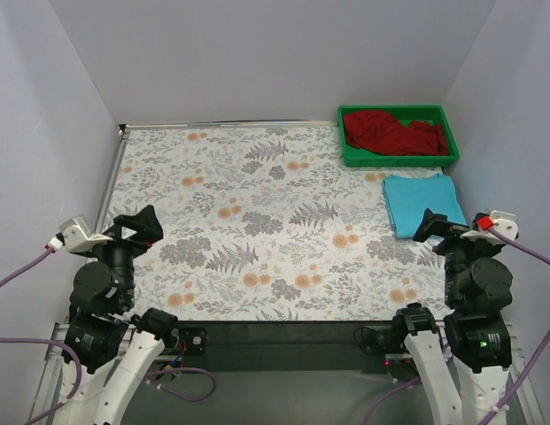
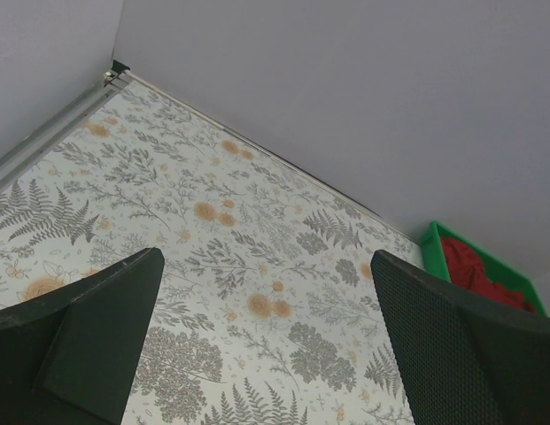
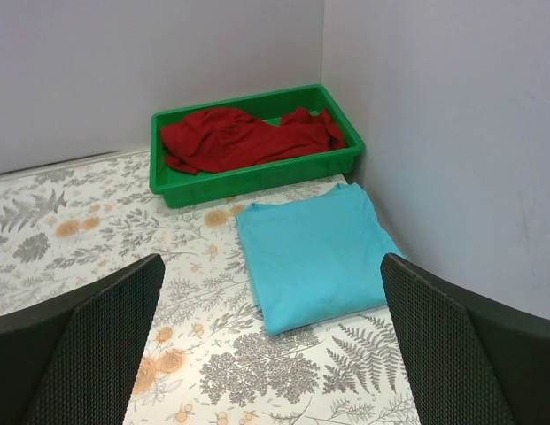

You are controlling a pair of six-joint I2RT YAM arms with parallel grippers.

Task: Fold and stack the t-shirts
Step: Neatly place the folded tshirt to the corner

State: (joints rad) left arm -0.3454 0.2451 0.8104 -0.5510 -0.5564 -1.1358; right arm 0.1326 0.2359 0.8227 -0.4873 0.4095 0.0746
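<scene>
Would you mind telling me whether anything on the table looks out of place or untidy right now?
The dark red t-shirt lies crumpled in a heap inside the green tray, unfolded, while the turquoise t-shirt sits neatly folded just outside it. Nothing looks spilled or damaged.

You'll find no readable text, labels, brands, numbers or signs anywhere in these views.
</scene>
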